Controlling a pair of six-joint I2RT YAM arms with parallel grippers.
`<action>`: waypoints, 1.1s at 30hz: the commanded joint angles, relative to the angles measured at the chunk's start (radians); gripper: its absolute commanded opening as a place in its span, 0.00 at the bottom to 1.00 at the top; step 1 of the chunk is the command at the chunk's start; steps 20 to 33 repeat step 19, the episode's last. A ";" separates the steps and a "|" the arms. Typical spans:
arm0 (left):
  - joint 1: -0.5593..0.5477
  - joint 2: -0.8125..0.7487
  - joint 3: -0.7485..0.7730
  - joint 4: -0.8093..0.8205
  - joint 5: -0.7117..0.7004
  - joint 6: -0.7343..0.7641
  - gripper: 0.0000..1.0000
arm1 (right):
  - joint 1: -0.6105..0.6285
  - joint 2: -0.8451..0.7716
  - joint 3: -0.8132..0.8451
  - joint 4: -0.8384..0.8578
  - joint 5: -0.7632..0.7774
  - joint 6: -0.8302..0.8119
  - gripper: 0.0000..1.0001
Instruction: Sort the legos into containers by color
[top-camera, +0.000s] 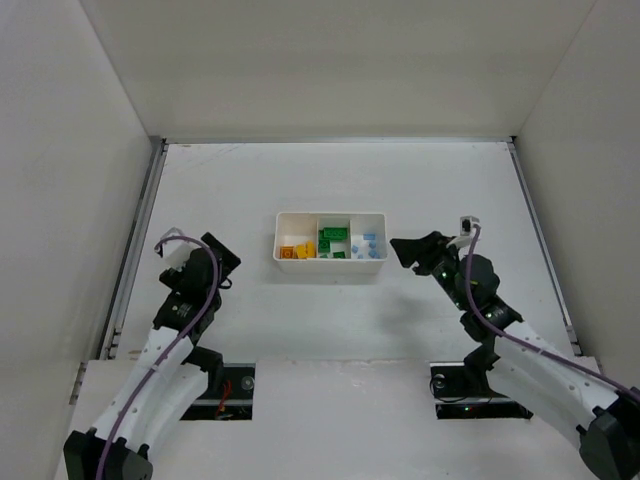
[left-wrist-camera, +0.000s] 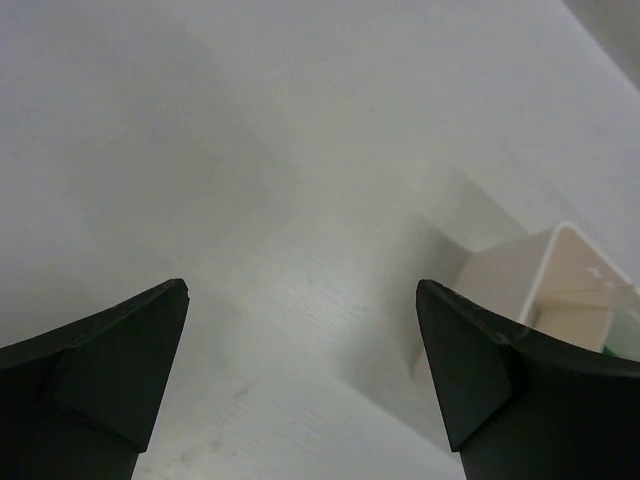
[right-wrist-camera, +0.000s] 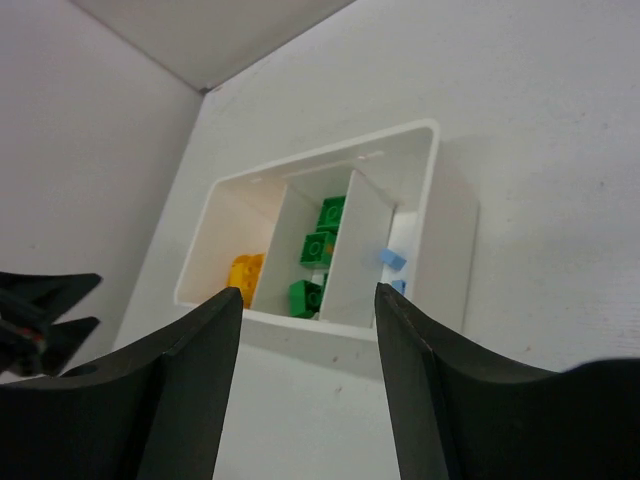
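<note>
The white tray (top-camera: 330, 216) sits mid-table with three compartments. Yellow-orange legos (top-camera: 296, 250) lie in its left compartment, green legos (top-camera: 331, 243) in the middle one, light blue legos (top-camera: 368, 245) in the right one. The right wrist view shows the tray (right-wrist-camera: 432, 150) with yellow-orange (right-wrist-camera: 245, 273), green (right-wrist-camera: 318, 247) and blue (right-wrist-camera: 392, 259) legos inside. My left gripper (top-camera: 222, 258) is open and empty, left of the tray; its own view (left-wrist-camera: 300, 375) shows bare table and a tray corner (left-wrist-camera: 545, 270). My right gripper (top-camera: 405, 250) is open and empty, just right of the tray, as its own view (right-wrist-camera: 308, 330) shows.
White walls enclose the table on the left, back and right. A metal rail (top-camera: 140, 225) runs along the left edge. The left gripper's tips (right-wrist-camera: 45, 310) show at the left of the right wrist view.
</note>
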 joint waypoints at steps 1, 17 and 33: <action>0.057 -0.034 -0.021 -0.139 0.026 -0.036 1.00 | -0.044 -0.083 0.011 0.037 -0.127 0.062 0.63; 0.098 -0.052 -0.078 -0.012 0.076 -0.030 1.00 | -0.144 -0.140 0.034 0.011 -0.302 0.166 0.65; 0.098 -0.043 -0.079 -0.004 0.076 -0.029 1.00 | -0.148 -0.140 0.031 0.020 -0.323 0.186 0.65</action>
